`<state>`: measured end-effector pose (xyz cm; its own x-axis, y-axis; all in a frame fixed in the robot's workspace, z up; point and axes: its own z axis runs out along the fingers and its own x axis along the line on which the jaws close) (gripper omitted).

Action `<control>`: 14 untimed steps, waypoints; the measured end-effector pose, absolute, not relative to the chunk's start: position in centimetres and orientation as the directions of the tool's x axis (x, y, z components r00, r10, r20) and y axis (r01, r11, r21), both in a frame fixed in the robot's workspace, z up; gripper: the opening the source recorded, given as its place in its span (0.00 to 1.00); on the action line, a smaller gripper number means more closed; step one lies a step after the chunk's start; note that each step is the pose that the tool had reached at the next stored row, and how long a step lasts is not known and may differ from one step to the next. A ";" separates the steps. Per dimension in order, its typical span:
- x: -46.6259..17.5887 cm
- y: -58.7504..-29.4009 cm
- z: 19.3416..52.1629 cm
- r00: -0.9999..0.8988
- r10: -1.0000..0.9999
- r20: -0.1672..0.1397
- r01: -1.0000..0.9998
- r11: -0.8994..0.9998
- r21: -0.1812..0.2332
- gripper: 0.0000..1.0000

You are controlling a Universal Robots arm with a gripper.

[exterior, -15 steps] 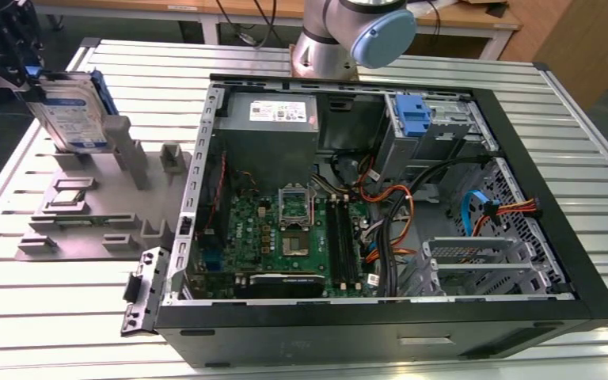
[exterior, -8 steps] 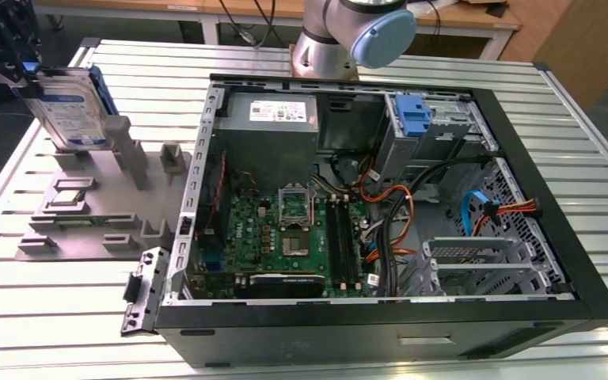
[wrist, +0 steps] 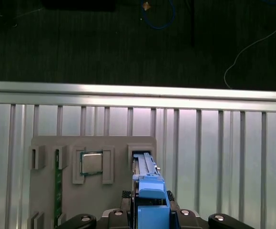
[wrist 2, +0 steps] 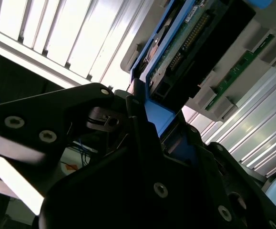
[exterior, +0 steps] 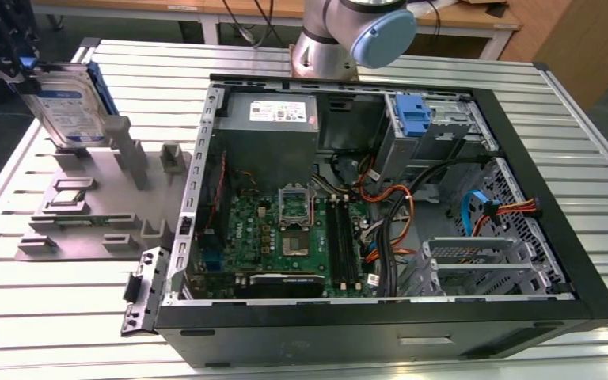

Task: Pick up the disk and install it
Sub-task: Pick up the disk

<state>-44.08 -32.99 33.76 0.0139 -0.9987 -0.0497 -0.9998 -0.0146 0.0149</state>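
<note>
Pick-up stage, install not done. Far on the exterior view's left, the gripper (wrist: 150, 213) is clamped on the disk (exterior: 66, 103). In both wrist views the fingers sit either side of its blue side rail. The disk stands on edge, slightly tilted, label facing the exterior camera, with its lower edge at a slot of the grey fixture plate (exterior: 72, 166). Can't tell if it is fully clear of the slot. It is well apart from the computer case (exterior: 389, 332), so the whole carry and the insertion are left.

On the same plate, below the disk in the exterior view: a CPU chip (exterior: 69, 195) in its pocket and a memory stick (exterior: 82, 221) standing on edge. The plate's grey posts stand just beside the disk. All of it rests on the slatted aluminium table (exterior: 61, 301).

Further right is the open case. Inside it, left to right:
- motherboard (exterior: 272, 237), with the power supply (exterior: 272, 111) behind it
- blue bracket (exterior: 415, 111) on the metal cage at the back
- orange cables (exterior: 394, 202) and a blue cable (exterior: 471, 207) looping through the middle
- metal drive cage (exterior: 478, 261) near the front

Likely obstructions: the case's side wall lies between the disk and the interior, and the loose cables hang close to both cages. The arm's own joint (exterior: 362, 32) sits behind the case.
</note>
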 end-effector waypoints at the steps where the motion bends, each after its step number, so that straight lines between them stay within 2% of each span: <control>1: -44.1 -33.0 33.8 0.014 -0.999 -0.050 -1.000 -0.015 0.015 0.36; 14: -44.1 -33.0 35.1 0.014 -0.999 -0.050 -1.000 -0.015 0.015 0.36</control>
